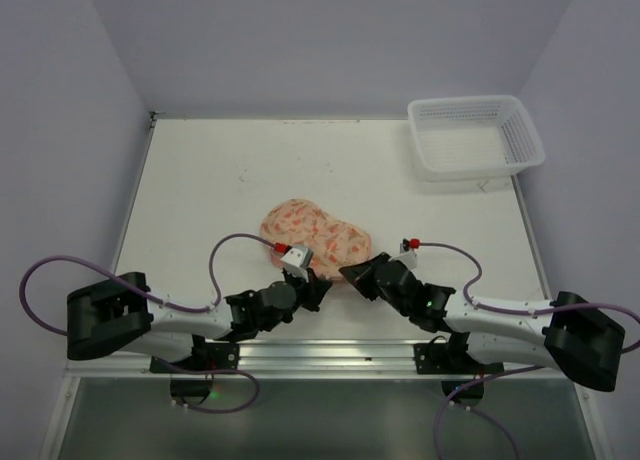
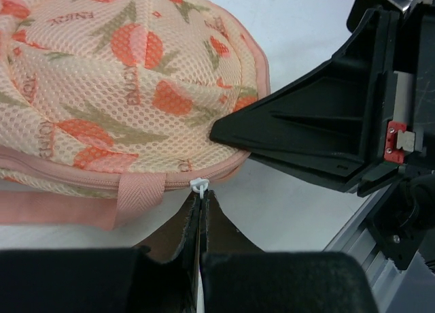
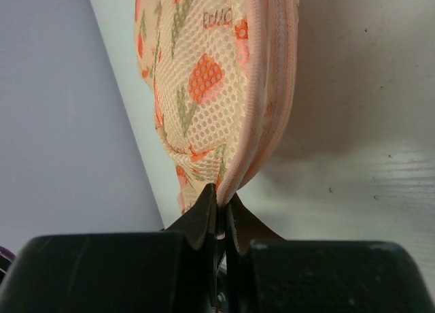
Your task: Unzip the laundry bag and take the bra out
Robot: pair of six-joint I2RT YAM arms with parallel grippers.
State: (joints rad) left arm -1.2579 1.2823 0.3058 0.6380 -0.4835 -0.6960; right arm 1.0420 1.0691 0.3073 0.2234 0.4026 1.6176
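Observation:
The laundry bag (image 1: 315, 235), a peach dome with orange print and pink zip trim, lies on the table just beyond both grippers. My left gripper (image 2: 202, 196) is shut on the small white zip pull (image 2: 198, 185) at the bag's near edge (image 2: 122, 88). My right gripper (image 3: 223, 197) is shut on the pink seam at the bag's near edge (image 3: 204, 75). In the top view the left gripper (image 1: 318, 280) and the right gripper (image 1: 350, 271) sit close together at the bag's front. The right gripper's black finger (image 2: 306, 122) also shows in the left wrist view. The bra is hidden.
A white plastic lattice basket (image 1: 475, 135) stands at the table's far right corner. The metal rail (image 1: 350, 355) that carries both arm bases runs along the near edge. Lilac walls close in the left, back and right sides.

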